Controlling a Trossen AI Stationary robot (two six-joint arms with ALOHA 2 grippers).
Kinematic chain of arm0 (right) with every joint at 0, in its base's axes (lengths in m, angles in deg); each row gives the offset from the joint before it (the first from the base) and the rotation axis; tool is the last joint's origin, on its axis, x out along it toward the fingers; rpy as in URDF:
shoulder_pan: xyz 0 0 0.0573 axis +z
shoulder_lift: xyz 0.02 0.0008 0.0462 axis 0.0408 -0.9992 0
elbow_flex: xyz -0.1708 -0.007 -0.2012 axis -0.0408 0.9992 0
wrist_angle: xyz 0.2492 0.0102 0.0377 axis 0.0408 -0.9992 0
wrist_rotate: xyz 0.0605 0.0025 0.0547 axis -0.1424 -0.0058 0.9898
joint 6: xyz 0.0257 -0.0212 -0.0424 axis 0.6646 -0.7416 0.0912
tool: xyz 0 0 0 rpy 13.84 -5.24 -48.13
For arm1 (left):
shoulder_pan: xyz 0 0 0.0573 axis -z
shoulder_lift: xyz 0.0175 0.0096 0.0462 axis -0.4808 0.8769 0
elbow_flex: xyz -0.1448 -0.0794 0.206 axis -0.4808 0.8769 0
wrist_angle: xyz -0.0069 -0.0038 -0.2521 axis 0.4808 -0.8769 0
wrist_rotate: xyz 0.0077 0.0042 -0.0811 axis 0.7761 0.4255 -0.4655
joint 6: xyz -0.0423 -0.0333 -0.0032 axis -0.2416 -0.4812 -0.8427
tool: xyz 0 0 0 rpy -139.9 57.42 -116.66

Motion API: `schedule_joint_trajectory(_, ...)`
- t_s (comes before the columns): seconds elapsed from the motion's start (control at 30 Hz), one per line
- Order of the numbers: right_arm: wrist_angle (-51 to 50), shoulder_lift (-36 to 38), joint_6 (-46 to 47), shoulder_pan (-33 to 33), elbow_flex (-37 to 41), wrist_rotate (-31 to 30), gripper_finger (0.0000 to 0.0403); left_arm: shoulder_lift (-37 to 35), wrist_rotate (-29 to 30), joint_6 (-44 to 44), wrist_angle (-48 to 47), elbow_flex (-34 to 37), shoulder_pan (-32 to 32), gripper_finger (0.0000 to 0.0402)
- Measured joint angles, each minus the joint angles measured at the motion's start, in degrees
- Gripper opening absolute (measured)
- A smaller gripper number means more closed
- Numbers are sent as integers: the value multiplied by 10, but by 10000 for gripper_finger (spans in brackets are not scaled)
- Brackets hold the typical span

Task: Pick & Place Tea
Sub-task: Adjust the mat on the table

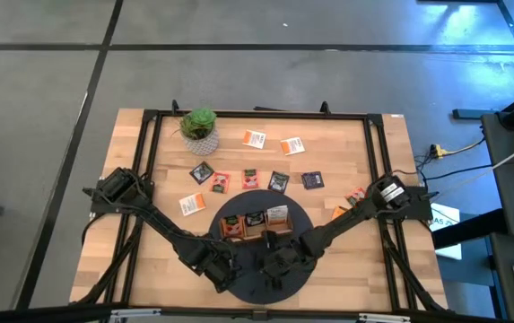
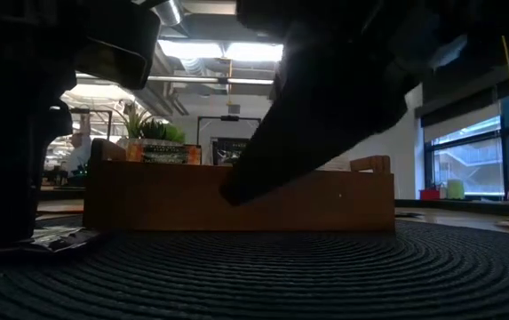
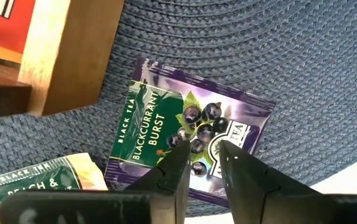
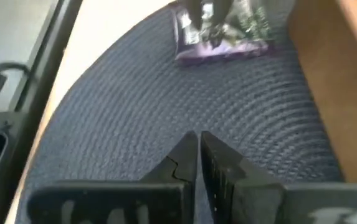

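A purple blackcurrant tea packet (image 3: 166,124) lies flat on the round dark woven mat (image 3: 278,56), beside the wooden tray (image 3: 66,56). My left gripper (image 3: 203,149) points down at the packet's middle, its fingers a small gap apart. The right wrist view shows the same packet (image 4: 228,37) farther off. My right gripper (image 4: 198,146) is shut and slants down over bare mat (image 4: 166,93), short of the packet. A pale peach tea packet (image 3: 41,177) lies on the mat next to the purple one. The tray (image 1: 255,224) holds several packets. My left gripper comes from above with its fingertips (image 3: 179,148) over the fruit picture at the purple packet's middle (image 3: 198,118). I cannot tell whether they touch it. The packet lies flat on the mat.
Several tea packets lie loose on the wooden table beyond the mat, such as an orange-and-white one (image 1: 254,138) and a dark one (image 1: 312,180). A small potted plant (image 1: 200,126) stands at the far left. The tray's wall (image 2: 236,200) rises close behind both grippers.
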Motion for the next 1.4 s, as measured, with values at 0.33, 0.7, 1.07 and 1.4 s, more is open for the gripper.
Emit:
schedule_joint_trajectory(0.33,11,-29,-8,-16,0,-3,25,0,1,2,4,0,0,84)
schedule_joint_trajectory(0.7,26,-51,104,-49,-3,-1,25,0,-1,2,38,1,0,84)
schedule_joint_trajectory(1.07,21,-52,158,-64,-2,-7,25,1,-2,-10,123,1,3,84)
schedule_joint_trajectory(1.4,-2,-19,124,-60,4,-37,25,1,-1,-28,110,1,14,84)
